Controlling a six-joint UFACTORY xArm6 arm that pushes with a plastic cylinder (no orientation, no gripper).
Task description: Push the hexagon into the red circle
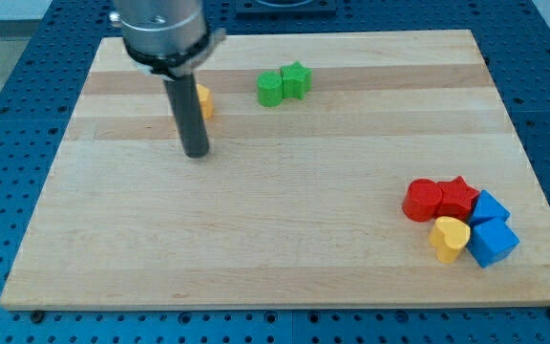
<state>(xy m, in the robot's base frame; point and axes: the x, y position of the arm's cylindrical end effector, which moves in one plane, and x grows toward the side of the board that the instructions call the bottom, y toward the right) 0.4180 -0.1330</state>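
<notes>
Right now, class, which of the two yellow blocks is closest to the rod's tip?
The yellow block at the view's upper left, half hidden behind the rod, just above my tip. The yellow heart sits far off, lower right, among red and blue blocks.

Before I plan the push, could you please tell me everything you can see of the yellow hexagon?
Only a small part of the yellow hexagon shows, a glossy yellow-orange edge peeking out on the view's right of my rod, near the board's top left. Its shape cannot be confirmed. My tip sits just below it; contact cannot be judged. It lies far from the red circle.
</notes>
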